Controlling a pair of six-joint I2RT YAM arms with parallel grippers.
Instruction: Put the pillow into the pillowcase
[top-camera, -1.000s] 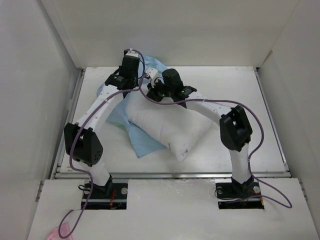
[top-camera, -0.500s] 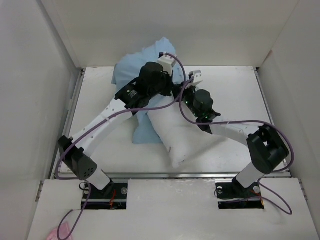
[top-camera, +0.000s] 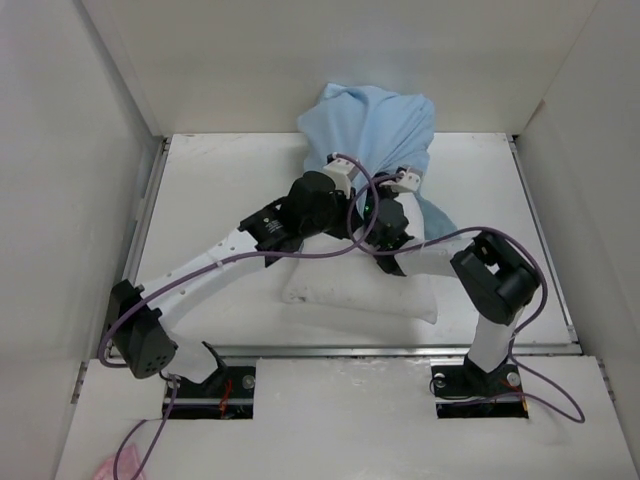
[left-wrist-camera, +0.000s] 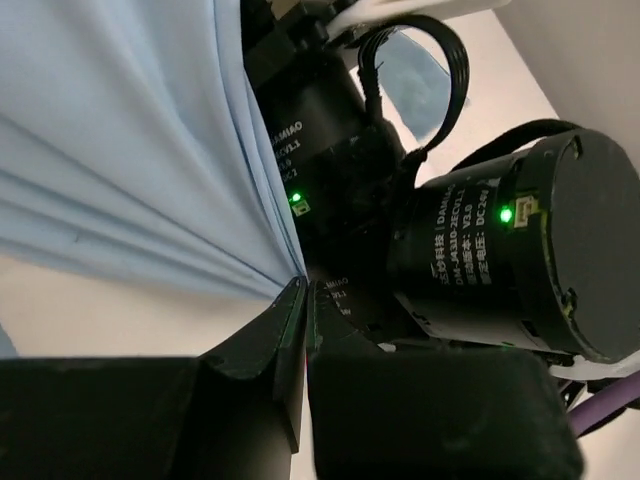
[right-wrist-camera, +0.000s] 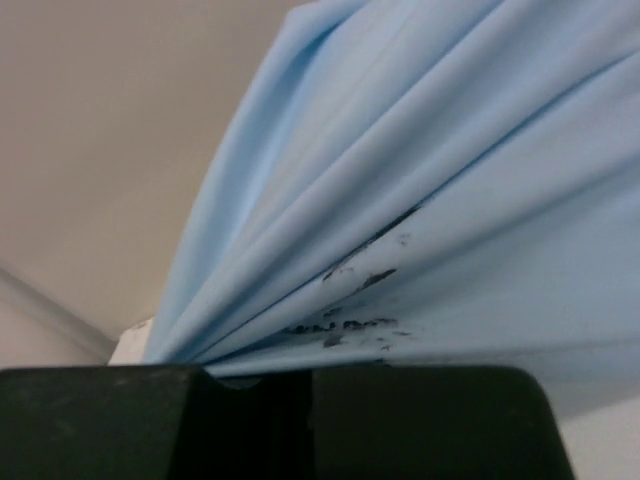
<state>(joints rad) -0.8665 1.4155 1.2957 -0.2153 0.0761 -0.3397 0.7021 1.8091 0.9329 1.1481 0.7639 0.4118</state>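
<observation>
The light blue pillowcase (top-camera: 375, 120) is lifted in a bunched drape at the back centre. My left gripper (top-camera: 345, 176) and right gripper (top-camera: 405, 181) hold it close together, side by side. In the left wrist view my left gripper (left-wrist-camera: 305, 284) is shut on a fold of the pillowcase (left-wrist-camera: 120, 150). In the right wrist view my right gripper (right-wrist-camera: 310, 372) is shut on the pillowcase (right-wrist-camera: 440, 200), which has dark smudges near the grip. The white pillow (top-camera: 345, 291) lies flat on the table below both arms, outside the pillowcase.
White walls enclose the table (top-camera: 210, 190) on the left, back and right. A metal rail (top-camera: 340, 350) runs along the near edge. The right arm's black motors (left-wrist-camera: 510, 250) sit very close to my left gripper. A purple cable (top-camera: 440, 240) loops over the right arm.
Both grippers moved right and the right one rose, carrying the pillowcase into a higher drape at the back centre. The pillow has turned and now lies crosswise nearer the front.
</observation>
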